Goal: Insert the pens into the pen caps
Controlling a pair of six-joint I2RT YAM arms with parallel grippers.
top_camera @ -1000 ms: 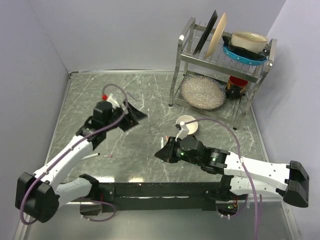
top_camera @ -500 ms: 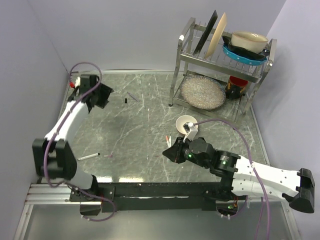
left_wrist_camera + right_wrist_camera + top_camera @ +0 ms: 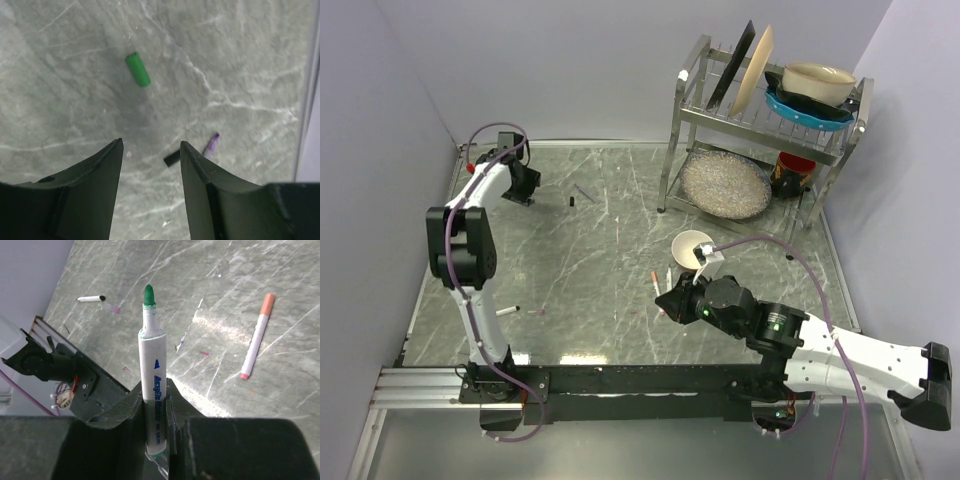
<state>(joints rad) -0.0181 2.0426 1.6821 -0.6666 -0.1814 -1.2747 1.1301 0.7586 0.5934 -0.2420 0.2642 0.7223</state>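
Plainly the coming move turns on the green cap (image 3: 137, 69). It lies flat on the tabletop (image 3: 240, 60) just ahead of the left hand (image 3: 151, 145), a little left of the gap's centre line, with its long axis running nearly straight away from the hand. That hand's fingers stand apart with nothing between them. A black cap (image 3: 171, 159) lies just beside one fingertip. The left arm is by far the nearer. The right hand (image 3: 154, 390), well apart across the tabletop, is clamped on the green-tipped pen (image 3: 151, 350), whose bare tip points out beyond the fingertips.
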